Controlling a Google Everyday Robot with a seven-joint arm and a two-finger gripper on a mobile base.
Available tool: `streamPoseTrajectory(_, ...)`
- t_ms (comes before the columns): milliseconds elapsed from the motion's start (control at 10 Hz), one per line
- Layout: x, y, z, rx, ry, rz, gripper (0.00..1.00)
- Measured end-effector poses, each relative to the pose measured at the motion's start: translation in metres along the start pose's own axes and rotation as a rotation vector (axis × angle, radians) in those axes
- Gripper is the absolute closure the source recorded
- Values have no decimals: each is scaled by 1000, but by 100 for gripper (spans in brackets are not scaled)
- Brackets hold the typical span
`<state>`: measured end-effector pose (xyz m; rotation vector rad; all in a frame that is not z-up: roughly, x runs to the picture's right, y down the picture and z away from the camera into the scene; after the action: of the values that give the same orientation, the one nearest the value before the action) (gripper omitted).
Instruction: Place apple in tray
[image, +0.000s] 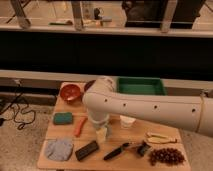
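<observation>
My rig's gripper (101, 128) is hanging point-down over the middle of the wooden tabletop (49, 134), its jaws spread wide and clamping nothing that I can make out. Right at its tip a pale yellowish shape is showing, which I am taking for the apple (103, 135); whether the gripper is touching it I cannot tell. The white arm (150, 107) is reaching in from the right. An orange carrot (80, 126) is lying just left of the gripper, and a white cup (127, 121) is standing just right of it. The green tray (141, 86) is sitting at the back right of the tabletop, beyond the arm and well apart from the apple.
</observation>
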<state>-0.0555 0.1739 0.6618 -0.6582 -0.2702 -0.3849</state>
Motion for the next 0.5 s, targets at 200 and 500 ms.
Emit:
streamPoseTrajectory(200, -17, -23, 3, 4, 3, -13, 20)
streamPoseTrajectory(500, -38, -64, -3, 31, 10, -45, 20)
